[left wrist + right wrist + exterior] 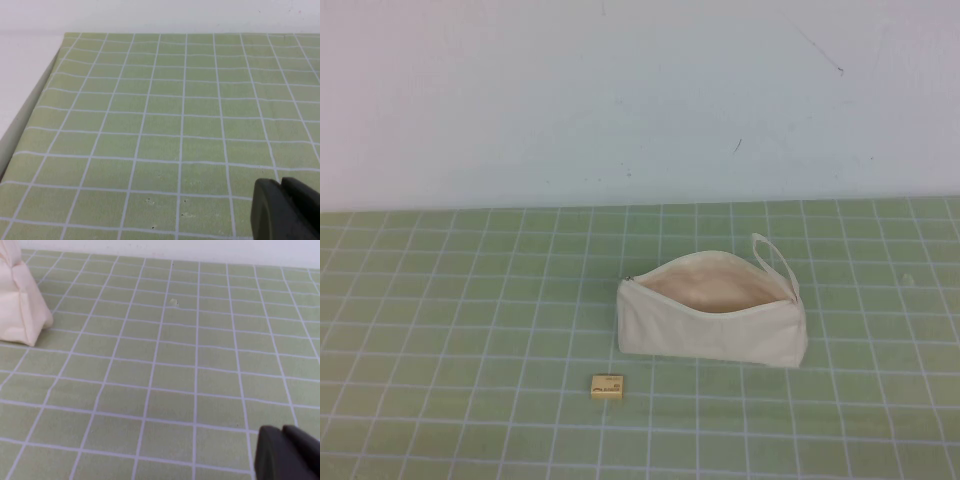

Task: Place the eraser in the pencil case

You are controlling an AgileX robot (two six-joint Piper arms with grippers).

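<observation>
Eraser near pencil case; grippers unseen overhead.

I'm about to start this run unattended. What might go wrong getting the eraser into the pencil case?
1. The eraser is tiny and lies flat on the mat, so a pinch may slip.
2. The pencil case is soft, with a wide open mouth; a nudge might close it.
3. Left pincer and right pincer show only partly, both away from the eraser.
</observation>
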